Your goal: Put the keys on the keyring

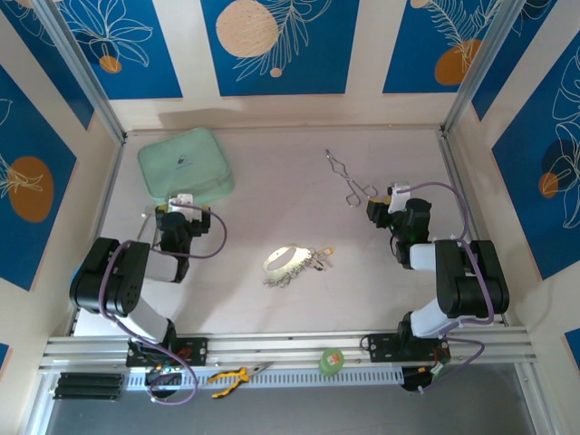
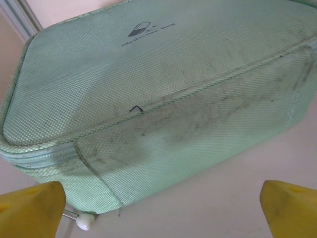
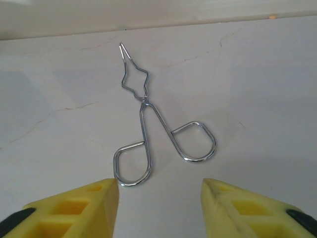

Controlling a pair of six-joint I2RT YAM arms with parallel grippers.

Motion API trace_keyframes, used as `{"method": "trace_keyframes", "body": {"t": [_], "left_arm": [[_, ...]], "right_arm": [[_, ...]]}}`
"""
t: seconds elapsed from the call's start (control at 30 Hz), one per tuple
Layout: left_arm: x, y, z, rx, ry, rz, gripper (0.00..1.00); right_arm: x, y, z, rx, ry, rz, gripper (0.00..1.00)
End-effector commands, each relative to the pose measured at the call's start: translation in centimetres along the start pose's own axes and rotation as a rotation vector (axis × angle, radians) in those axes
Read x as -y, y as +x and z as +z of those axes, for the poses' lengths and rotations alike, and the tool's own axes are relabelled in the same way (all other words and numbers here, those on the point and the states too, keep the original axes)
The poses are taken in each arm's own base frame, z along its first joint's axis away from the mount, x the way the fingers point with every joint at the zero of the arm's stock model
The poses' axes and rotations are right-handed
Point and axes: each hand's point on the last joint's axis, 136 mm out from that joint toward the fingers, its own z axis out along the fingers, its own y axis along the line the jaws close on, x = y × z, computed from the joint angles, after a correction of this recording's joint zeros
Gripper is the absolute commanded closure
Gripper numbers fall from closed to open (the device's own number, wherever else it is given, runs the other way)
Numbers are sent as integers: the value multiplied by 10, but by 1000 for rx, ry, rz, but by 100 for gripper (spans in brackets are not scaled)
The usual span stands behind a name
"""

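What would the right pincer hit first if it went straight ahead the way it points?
Most likely the silver forceps, lying flat on the table just ahead of the open right pincer, handle end nearest. Depth is hard to judge, though.

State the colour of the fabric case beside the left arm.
The case is pale mint green, with dark smudges; the left wrist view shows it best.

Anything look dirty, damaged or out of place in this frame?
The green pouch has grey smudges across its side wall and a small dark loose thread at the seam. Otherwise nothing stands out; the forceps lie flat and look intact.
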Motion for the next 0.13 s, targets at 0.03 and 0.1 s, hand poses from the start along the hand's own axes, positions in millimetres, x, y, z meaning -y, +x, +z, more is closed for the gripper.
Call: {"method": "trace_keyframes", "body": {"t": [0.03, 0.1], "left_arm": [[6, -7, 1, 6, 68, -31, 0], [6, -7, 0, 9, 73, -32, 0]], "right_arm": [[0, 0, 1, -3, 3, 6, 20], [0, 0, 1, -5, 10, 3, 1]]}}
